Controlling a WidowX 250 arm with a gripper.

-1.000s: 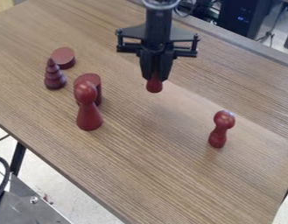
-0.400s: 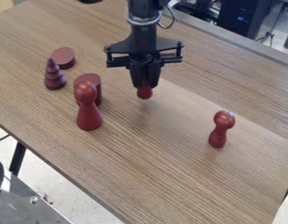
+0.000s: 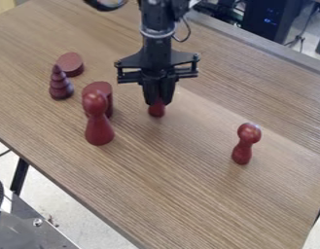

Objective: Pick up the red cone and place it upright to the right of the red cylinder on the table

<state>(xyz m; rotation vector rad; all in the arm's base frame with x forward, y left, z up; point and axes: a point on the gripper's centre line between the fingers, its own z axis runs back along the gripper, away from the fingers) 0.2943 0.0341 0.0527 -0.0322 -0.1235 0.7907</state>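
Observation:
My gripper hangs over the upper middle of the table, shut on a small red piece whose rounded lower end sticks out below the fingertips. Whether that piece touches the tabletop I cannot tell. To its left stands a tall red peg figure with a ball head, and right behind that a red cylinder. Farther left are a dark red ridged cone and a low round disc. A shorter red figure with a ball head stands upright toward the right.
The wooden table has its near edge running down from the left to the bottom. At lower left is a grey metal surface with a black cable. Dark computer equipment lies beyond the far edge.
The gripper has moved left and lower in the view, with the small red piece still in it. The other red pieces have stayed where they were.

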